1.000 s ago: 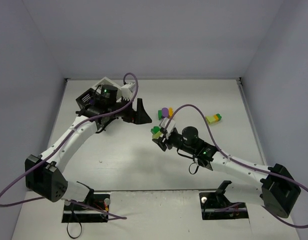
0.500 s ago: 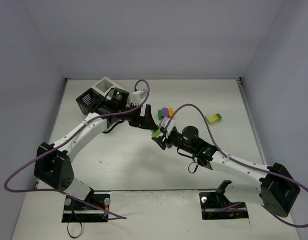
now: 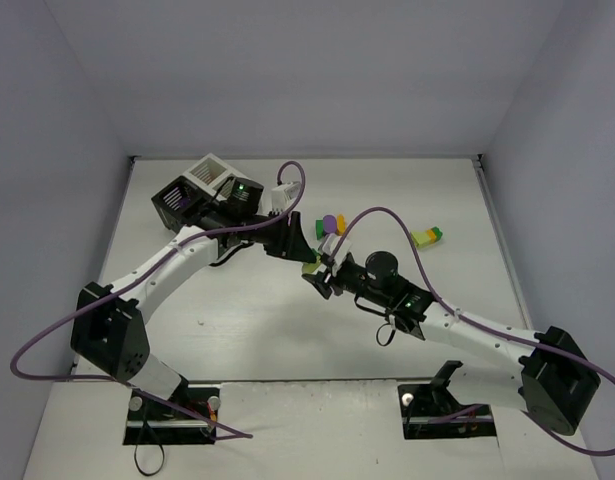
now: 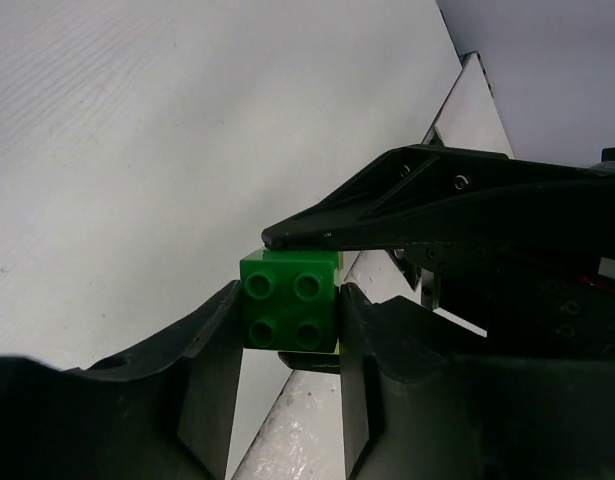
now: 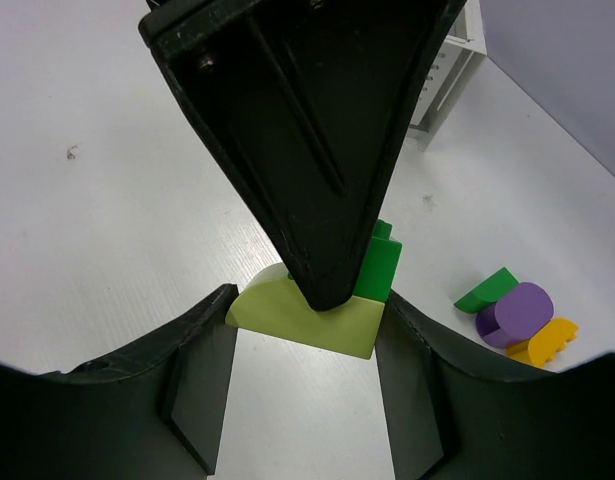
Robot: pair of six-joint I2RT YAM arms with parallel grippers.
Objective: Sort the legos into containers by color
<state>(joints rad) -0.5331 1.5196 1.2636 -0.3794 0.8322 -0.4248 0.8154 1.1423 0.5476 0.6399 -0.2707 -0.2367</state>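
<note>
Left wrist view gives you the left end effector (image 4: 289,300) clamped on a dark green brick (image 4: 290,312), with one finger pressed against each side and the studs facing the camera. Right wrist view shows the right end effector (image 5: 309,300) closed on a lime-green piece (image 5: 305,325) that sits against that same brick. One black finger of the left arm crosses down in front of it. From the top external camera you see both arms meeting over the middle of the tabletop (image 3: 257,320), with the two joined pieces between them. Just beyond that spot lie a purple lego (image 3: 329,222) and an orange-yellow lego (image 3: 341,222), side by side. A lime-and-yellow stack (image 3: 427,237) lies well off to the right. The containers (image 3: 199,185) stand at the far left.
</note>
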